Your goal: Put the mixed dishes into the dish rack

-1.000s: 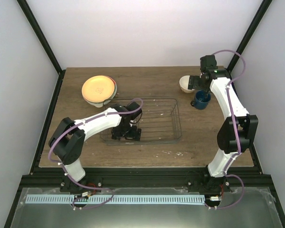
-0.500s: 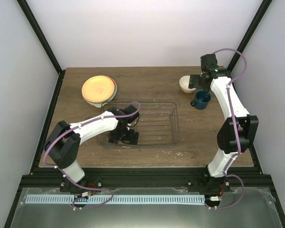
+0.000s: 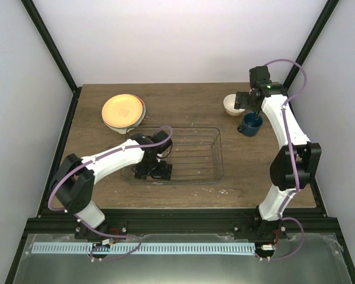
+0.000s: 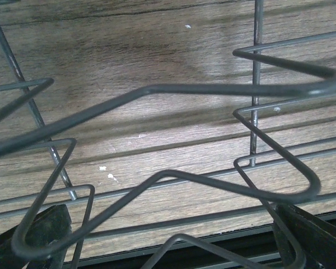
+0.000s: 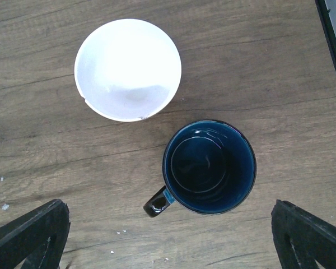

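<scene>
**Wooden table carries plates, rack, bowl and mug**

The brown wood-grain table [image 3: 189, 97] holds 4 groups of things. At the far left sits a stack of plates [image 3: 122, 109], orange-yellow on top, with a red edge and a white rim showing beneath. The wire dish rack [image 3: 219, 155] lies flat near the middle, just in front of the plates. At the far right a cream bowl [image 5: 127, 68] and a dark blue mug [image 5: 209, 166] stand upright, just beside each other. Small white specks [image 3: 225, 190] dot the near edge.
</scene>
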{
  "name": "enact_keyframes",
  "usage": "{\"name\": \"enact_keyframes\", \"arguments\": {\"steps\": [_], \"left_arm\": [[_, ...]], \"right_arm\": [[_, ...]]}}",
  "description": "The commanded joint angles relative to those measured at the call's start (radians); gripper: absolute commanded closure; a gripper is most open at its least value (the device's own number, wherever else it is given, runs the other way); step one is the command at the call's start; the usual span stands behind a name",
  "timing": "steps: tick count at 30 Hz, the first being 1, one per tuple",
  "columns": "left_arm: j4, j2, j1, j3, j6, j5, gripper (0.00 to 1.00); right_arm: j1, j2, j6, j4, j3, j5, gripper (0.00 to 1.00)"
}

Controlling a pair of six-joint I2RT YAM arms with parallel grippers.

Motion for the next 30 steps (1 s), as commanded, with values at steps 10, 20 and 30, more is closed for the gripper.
{"name": "enact_keyframes", "arguments": {"steps": [10,20,30], "left_arm": [[-0.017,-0.042,-0.023,-0.054,-0.035,0.067,0.0],[-0.016,-0.066,-0.028,-0.078,-0.058,0.069,0.0],[-0.166,-0.048,-0.027,0.116,-0.028,-0.017,0.0]], "right_arm": [[0.025,0.053,-0.01,-0.012,0.096,0.016,0.0],[0.032,0.077,-0.019,-0.028,0.129,0.021,0.0],[0.037,0.095,-0.028,-0.03,0.162,0.013,0.0]]}}
